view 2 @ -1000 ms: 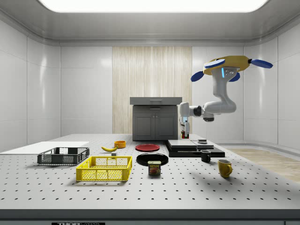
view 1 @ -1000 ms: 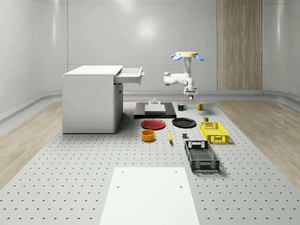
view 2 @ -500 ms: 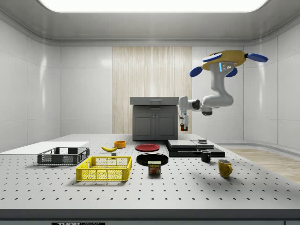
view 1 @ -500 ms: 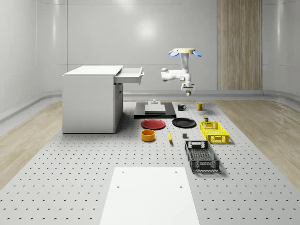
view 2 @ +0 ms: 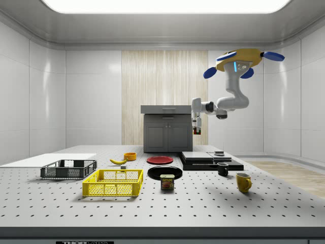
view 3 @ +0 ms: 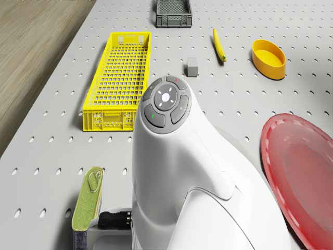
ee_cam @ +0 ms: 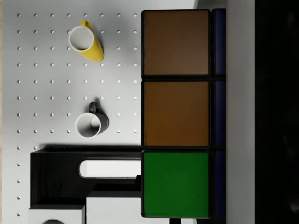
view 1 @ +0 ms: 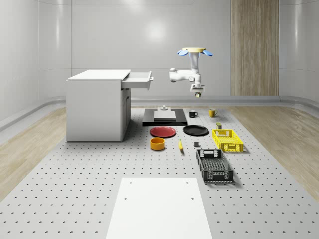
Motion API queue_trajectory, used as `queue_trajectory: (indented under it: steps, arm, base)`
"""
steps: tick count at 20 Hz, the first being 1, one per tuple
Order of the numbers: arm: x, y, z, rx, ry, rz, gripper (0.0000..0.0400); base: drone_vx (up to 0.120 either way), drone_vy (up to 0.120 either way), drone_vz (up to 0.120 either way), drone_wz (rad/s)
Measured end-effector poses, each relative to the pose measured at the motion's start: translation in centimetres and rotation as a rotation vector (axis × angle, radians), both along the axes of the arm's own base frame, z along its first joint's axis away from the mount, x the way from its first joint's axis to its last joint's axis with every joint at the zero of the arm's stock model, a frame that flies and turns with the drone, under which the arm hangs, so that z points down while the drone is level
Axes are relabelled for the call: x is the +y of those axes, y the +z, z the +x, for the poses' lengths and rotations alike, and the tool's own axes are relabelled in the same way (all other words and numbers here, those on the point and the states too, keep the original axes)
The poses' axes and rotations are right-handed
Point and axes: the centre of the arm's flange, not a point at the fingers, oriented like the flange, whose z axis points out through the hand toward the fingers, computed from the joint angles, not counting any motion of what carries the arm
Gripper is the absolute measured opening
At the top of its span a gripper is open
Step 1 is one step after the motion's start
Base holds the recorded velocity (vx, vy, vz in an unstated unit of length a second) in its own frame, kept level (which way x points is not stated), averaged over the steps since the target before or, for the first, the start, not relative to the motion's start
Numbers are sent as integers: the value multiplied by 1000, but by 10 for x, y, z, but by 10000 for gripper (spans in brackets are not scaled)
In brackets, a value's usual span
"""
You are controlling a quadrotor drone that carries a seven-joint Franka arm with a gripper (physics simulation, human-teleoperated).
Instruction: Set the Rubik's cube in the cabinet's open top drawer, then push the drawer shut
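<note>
Since the earlier frames the drone [view 1: 194, 51] has risen and shifted toward the whole-scene view's left, now hovering above the far part of the table [view 1: 75, 199] with the gripper [view 1: 198, 93] hanging downward from a bent arm [view 1: 182, 76], clamped on the Rubik's cube [ee_cam: 175, 112]. From left to right in the whole-scene view stand the cabinet [view 1: 94, 107], its open top drawer [view 1: 138, 79] projecting rightward, then open air between the drawer's front edge and the gripper. Below lie a black mug [ee_cam: 91, 123] and a yellow mug [ee_cam: 85, 41]; the yellow crate [view 1: 227, 140] and dark crate [view 1: 214, 165] hold nothing visible.
</note>
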Motion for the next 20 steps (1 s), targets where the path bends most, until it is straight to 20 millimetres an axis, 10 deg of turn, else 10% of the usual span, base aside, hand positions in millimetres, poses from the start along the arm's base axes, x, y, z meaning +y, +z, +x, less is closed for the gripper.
queue_trajectory:
  steps: [20]
  arm:
    - [0,0,0,0,0,0,325]
  base:
    - [18,-112,120,0]
